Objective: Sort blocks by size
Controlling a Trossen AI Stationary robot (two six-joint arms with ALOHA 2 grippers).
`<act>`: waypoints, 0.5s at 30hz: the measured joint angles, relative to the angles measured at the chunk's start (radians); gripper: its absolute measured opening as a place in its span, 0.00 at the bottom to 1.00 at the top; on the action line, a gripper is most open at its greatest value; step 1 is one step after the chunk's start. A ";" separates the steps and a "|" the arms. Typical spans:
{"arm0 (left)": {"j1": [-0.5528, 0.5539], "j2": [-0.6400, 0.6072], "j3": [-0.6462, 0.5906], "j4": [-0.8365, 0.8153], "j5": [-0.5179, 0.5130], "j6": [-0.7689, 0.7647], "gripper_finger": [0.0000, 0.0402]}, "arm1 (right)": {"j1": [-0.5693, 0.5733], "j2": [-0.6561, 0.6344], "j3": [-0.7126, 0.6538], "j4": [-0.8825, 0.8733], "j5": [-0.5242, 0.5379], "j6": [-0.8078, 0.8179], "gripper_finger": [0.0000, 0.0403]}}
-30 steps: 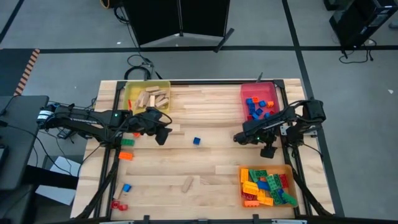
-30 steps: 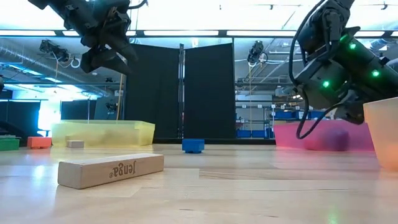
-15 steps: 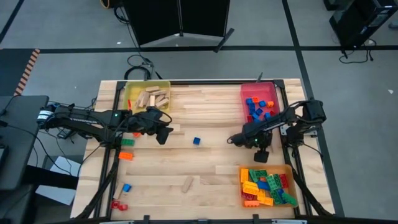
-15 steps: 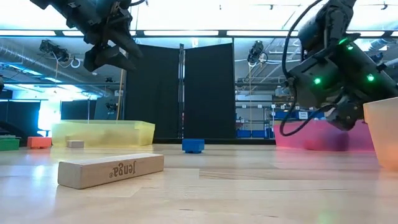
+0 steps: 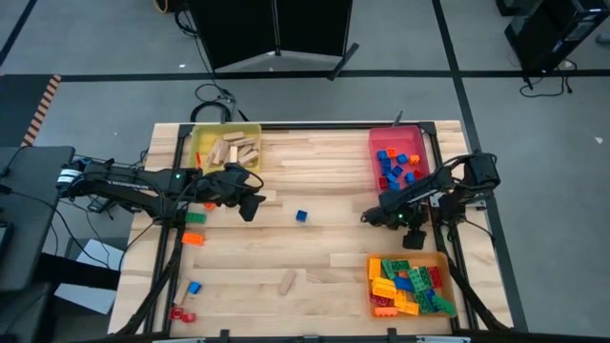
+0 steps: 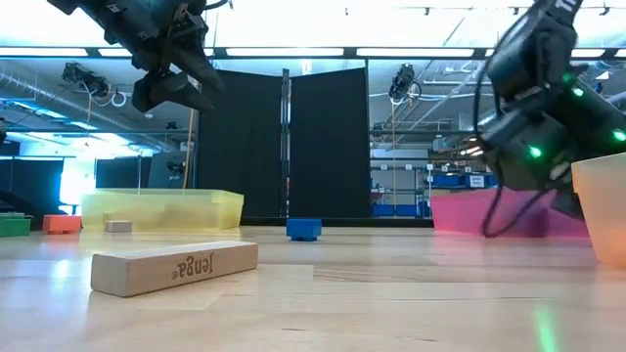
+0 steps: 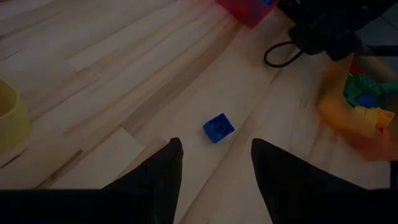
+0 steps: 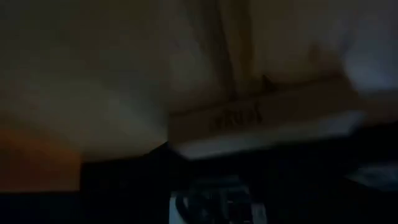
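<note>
Blue, a small studded brick is seen mid-table, just ahead of the left gripper, fingers parted and empty. The right gripper, seemingly part-open, is held farther right.

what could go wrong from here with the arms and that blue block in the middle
The blue block is small and lies alone on bare wood; the left end effector, open, hovers above and to one side, so a slightly off descent could nudge it away. The right end effector is low near the orange tray and might bump its rim.
</note>
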 joint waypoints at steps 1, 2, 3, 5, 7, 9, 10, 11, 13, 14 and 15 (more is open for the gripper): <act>0.000 0.000 0.000 0.000 0.000 0.000 0.50 | 0.000 0.000 -0.024 0.026 -0.007 -0.001 0.60; 0.000 0.000 0.000 0.000 0.000 0.000 0.50 | 0.000 0.000 -0.044 0.051 -0.008 0.003 0.60; 0.000 0.000 0.000 0.000 0.000 0.000 0.50 | 0.000 0.000 -0.061 0.070 -0.014 0.012 0.59; 0.000 0.000 0.000 0.000 0.000 0.001 0.50 | -0.001 -0.002 -0.075 0.089 -0.029 0.029 0.58; 0.000 0.000 0.000 0.000 0.000 0.001 0.50 | 0.000 -0.001 -0.067 0.090 -0.028 0.033 0.57; 0.000 0.000 0.000 -0.001 0.000 0.002 0.50 | 0.001 0.000 -0.041 0.096 -0.026 0.032 0.56; 0.000 0.000 0.000 0.000 -0.001 0.002 0.50 | 0.001 0.000 -0.022 0.105 -0.026 0.031 0.56; 0.000 0.000 0.000 -0.001 -0.003 0.002 0.50 | 0.001 0.000 -0.003 0.113 -0.026 0.031 0.55; 0.000 0.000 0.000 -0.001 -0.007 0.003 0.50 | 0.001 0.000 0.047 0.129 -0.021 0.027 0.54; 0.000 0.000 0.000 -0.001 -0.008 0.003 0.50 | 0.001 0.000 0.072 0.140 -0.012 0.026 0.53; 0.000 0.000 0.000 -0.001 -0.008 0.003 0.50 | 0.001 0.000 0.098 0.153 0.000 0.026 0.52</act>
